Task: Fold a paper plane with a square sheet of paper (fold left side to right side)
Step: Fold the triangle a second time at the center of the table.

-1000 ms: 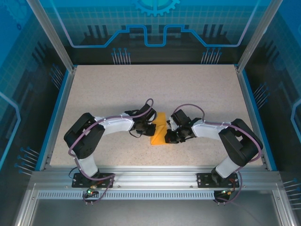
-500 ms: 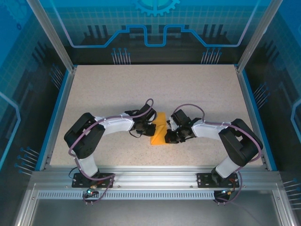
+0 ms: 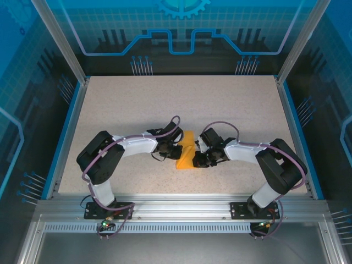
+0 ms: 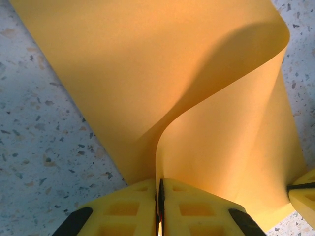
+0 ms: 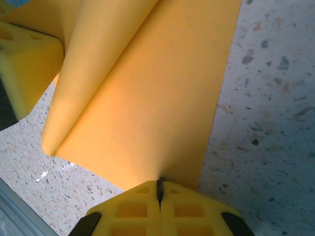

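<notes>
The square sheet of paper is bright orange and lies partly folded at the table's middle, between my two grippers. My left gripper is nearly shut on a raised, curling flap of the sheet; in the left wrist view the flap's edge runs into the narrow gap between the jaws. My right gripper is shut, its tips resting on the flat part of the paper close to its right edge. A yellow fingertip of the left gripper stands beside the rolled fold.
The speckled tabletop stretches open behind and to both sides of the paper. Blue rails and a metal frame border it. Both arm bases sit at the near edge.
</notes>
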`<state>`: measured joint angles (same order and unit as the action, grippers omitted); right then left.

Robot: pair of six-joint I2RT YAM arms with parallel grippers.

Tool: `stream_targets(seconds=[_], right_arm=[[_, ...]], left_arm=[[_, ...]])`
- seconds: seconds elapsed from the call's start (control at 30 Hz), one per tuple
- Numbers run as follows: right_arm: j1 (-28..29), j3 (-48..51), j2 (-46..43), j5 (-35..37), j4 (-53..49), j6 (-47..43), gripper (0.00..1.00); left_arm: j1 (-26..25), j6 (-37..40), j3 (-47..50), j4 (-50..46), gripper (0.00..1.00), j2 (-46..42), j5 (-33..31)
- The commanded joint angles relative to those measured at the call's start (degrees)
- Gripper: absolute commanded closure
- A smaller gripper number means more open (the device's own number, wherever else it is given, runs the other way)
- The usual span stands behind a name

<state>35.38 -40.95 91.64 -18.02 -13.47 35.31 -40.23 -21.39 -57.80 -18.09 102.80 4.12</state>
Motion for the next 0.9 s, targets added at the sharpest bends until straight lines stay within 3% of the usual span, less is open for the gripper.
stream_targets(seconds=[0.0,0.5,0.67,0.87], right_arm=[[1.1,0.8,2.3,1.8,-3.8,-0.9,1.00],[0.8,-0.2,-1.3,2.6,-3.6,-1.2,1.00],[-0.3,0.1,-6.2,2.2,-2.0,-1.0,0.94],[-4.1,3.3,-11.0,-1.6,6.4,2.3,0.95]], left_arm=[[0.4,1.6,-0.6,-1.1,0.87,2.0,0.2],[0.4,1.8,-0.5,-1.6,0.88,2.6,0.4],[0.4,1.8,-0.5,-1.7,0.88,2.5,0.5],[0.3,2.0,-0.3,-1.7,0.88,2.5,0.6]])
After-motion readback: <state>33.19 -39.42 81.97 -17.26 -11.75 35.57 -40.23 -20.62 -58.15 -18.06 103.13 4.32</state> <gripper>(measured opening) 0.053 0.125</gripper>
